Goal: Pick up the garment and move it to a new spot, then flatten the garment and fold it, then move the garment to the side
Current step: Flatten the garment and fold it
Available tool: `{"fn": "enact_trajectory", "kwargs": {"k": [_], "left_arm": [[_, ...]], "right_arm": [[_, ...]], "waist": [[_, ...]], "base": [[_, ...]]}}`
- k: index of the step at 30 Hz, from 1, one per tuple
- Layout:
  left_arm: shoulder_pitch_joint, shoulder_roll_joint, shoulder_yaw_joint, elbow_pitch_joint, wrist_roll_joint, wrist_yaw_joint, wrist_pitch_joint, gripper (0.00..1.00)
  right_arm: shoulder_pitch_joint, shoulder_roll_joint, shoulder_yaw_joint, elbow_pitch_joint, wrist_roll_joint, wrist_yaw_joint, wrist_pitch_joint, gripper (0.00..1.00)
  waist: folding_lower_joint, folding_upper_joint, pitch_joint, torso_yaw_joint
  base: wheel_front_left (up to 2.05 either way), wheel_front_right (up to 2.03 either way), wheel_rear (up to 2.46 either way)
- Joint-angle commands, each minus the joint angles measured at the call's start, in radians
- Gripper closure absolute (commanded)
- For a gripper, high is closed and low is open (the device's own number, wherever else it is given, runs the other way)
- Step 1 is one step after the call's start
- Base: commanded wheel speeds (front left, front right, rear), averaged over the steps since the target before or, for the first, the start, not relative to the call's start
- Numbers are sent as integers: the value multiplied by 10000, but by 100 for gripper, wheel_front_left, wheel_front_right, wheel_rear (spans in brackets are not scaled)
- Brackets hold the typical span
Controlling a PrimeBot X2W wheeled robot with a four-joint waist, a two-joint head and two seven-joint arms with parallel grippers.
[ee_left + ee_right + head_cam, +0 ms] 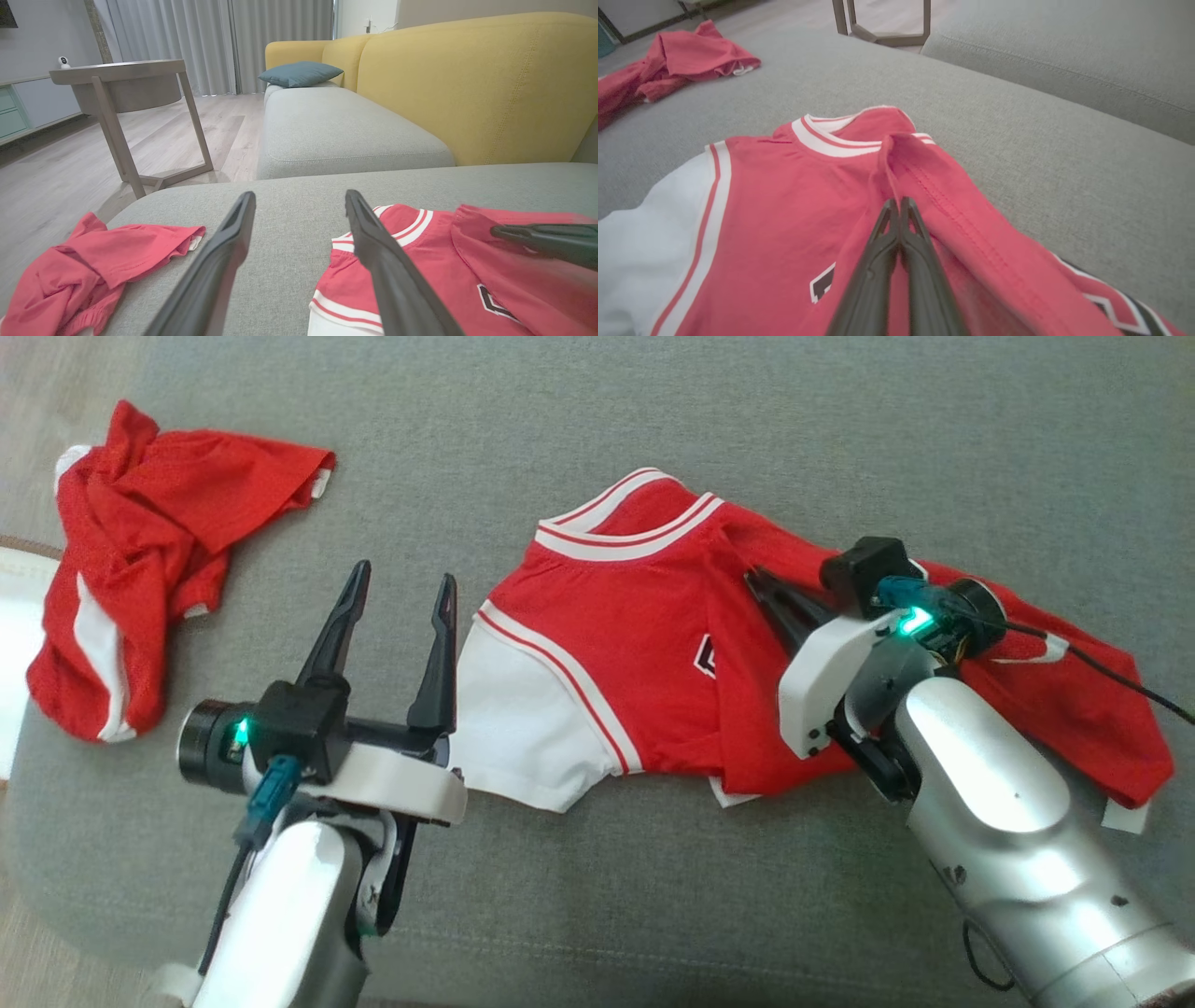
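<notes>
My right gripper [900, 203] is clamped on the red jersey [616, 644]'s folded flap; my open, empty left gripper [403, 574] hovers beside its white sleeve [523, 728].

A crumpled red garment [149, 569] lies near the edge of the grey sofa seat [653, 411], a teal cushion [300, 73] rests on the next seat by the yellow backrest [467, 84], and beyond stand a side table [117, 74] on pale floorboards [56, 172], grey curtains [187, 32] and perhaps 1 small white camera [63, 61].

Head looks down; right wrist skims low across the jersey [635, 644], left looks out into the room.
</notes>
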Motion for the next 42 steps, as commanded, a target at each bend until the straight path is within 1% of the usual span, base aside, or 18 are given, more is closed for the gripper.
{"fn": "enact_trajectory", "kwargs": {"k": [1,3,6,9,12,16,21,22,24,26,30,35,38,42], "left_arm": [[-246,118,421,-273,104,-28,-122,0],[-165,125,500,-262,128,-38,-122,0],[-37,131,599,-246,150,-66,-122,0],[121,148,685,-227,175,-83,-122,0],[273,166,777,-215,176,-94,-122,0],[450,239,922,-233,173,-101,-122,0],[644,339,1039,-206,174,-111,-122,0],[678,357,1051,-193,170,-118,-122,0],[745,390,1062,-165,160,-131,-122,0],[803,414,1074,-143,145,-133,-122,0],[936,470,1080,-108,102,-144,-122,0],[1165,535,1162,-108,19,-57,-122,0],[1336,577,1188,-109,-34,-13,-116,0],[1577,624,1177,-120,-99,21,-82,0]], "right_arm": [[-139,165,108,-353,79,75,-154,100],[59,100,30,-554,219,75,-471,100],[689,-54,-392,-1181,424,75,-979,100],[1785,-270,-1187,-2001,541,75,-1235,100],[3238,-419,-2209,-2953,475,75,-1235,100],[5107,-219,-3501,-4234,192,75,-989,100],[6612,297,-4607,-5208,-327,75,-511,100],[6845,368,-4717,-5270,-436,75,-349,83],[7203,544,-4916,-5418,-512,75,-161,0],[7455,688,-5088,-5616,-539,75,-109,0],[7820,857,-5499,-6344,-501,75,-353,0],[7928,844,-5925,-7446,-692,75,-740,0],[7793,811,-5870,-7907,-891,75,-779,0],[7646,778,-5567,-8160,-1030,75,-651,0]], "waist": [[0,0,-34,-60],[0,0,-104,-186],[0,0,-234,-390],[0,0,-417,-595],[0,0,-555,-771],[0,0,-646,-1048],[0,0,-792,-1345],[0,0,-831,-1387],[0,0,-894,-1455],[0,0,-971,-1514],[0,0,-1126,-1594],[0,0,-1367,-1674],[0,0,-1535,-1682],[0,0,-1792,-1650]], "base": [[0,0,0],[0,0,0],[0,0,0],[0,0,0],[0,0,0],[0,0,0],[0,0,0],[0,0,0],[0,0,0],[0,0,0],[0,0,0],[0,0,0],[0,0,0],[0,0,0]]}}
